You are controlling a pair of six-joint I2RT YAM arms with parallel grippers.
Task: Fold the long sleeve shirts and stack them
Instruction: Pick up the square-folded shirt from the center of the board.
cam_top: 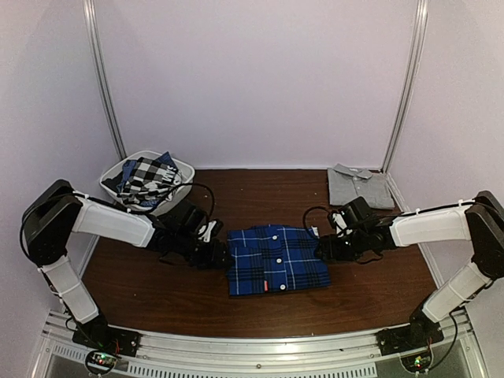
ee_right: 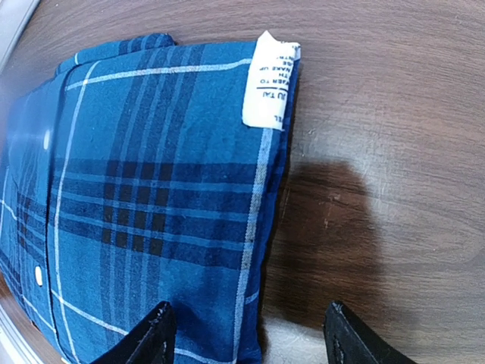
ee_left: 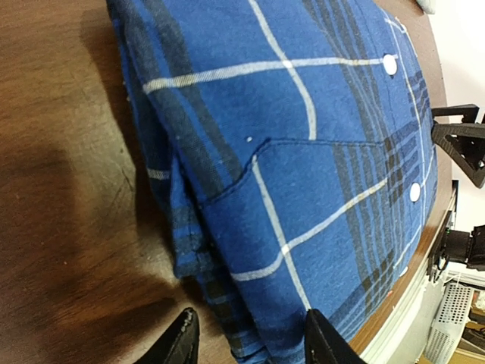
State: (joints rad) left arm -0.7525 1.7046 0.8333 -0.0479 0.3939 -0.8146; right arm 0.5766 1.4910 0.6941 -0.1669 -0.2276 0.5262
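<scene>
The blue plaid shirt (cam_top: pixel 277 258) is judged soft and limp; grip its folded side edges. Left hand (ee_left: pixel 254 343) and right hand (ee_right: pixel 250 337) stand apart at those edges.

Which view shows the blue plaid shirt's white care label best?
Right wrist: the white care label sits large at the edge of the blue plaid shirt, print visible. Top external shows the whole shirt, label too small to make out; left wrist shows none.
</scene>
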